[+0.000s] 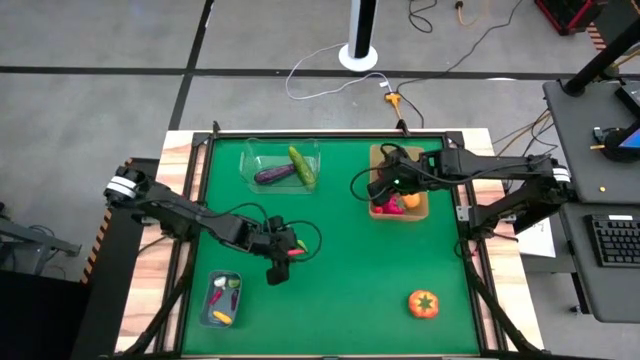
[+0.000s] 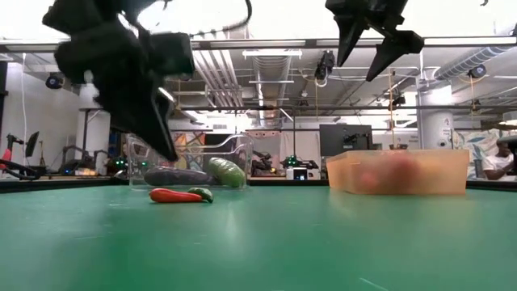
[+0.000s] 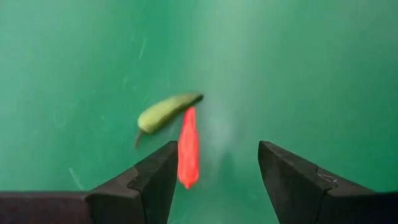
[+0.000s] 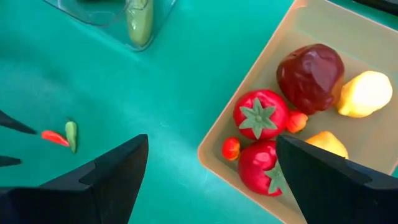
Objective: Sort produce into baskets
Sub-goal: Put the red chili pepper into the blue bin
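A red chilli [image 3: 188, 155] and a green chilli [image 3: 165, 112] lie side by side on the green table, left of centre [image 1: 297, 254]. My left gripper [image 3: 214, 180] hangs open just above them. The red chilli's near end sits between its fingers, close to one of them, untouched. My right gripper [image 4: 211, 180] is open, high above the tan plastic tray [image 1: 398, 212], which holds tomatoes [image 4: 260, 116], a dark red fruit [image 4: 311, 71] and yellow fruits [image 4: 365, 93]. An orange tomato [image 1: 424, 303] lies on the table near the front right.
A clear tub [image 1: 255, 152] at the back left holds a purple eggplant [image 1: 272, 175] and a green cucumber [image 1: 302, 165]. A small bluish tub [image 1: 213, 315] at the front left holds small chillies. Between the tubs and the tray the green mat is bare but for the two chillies.
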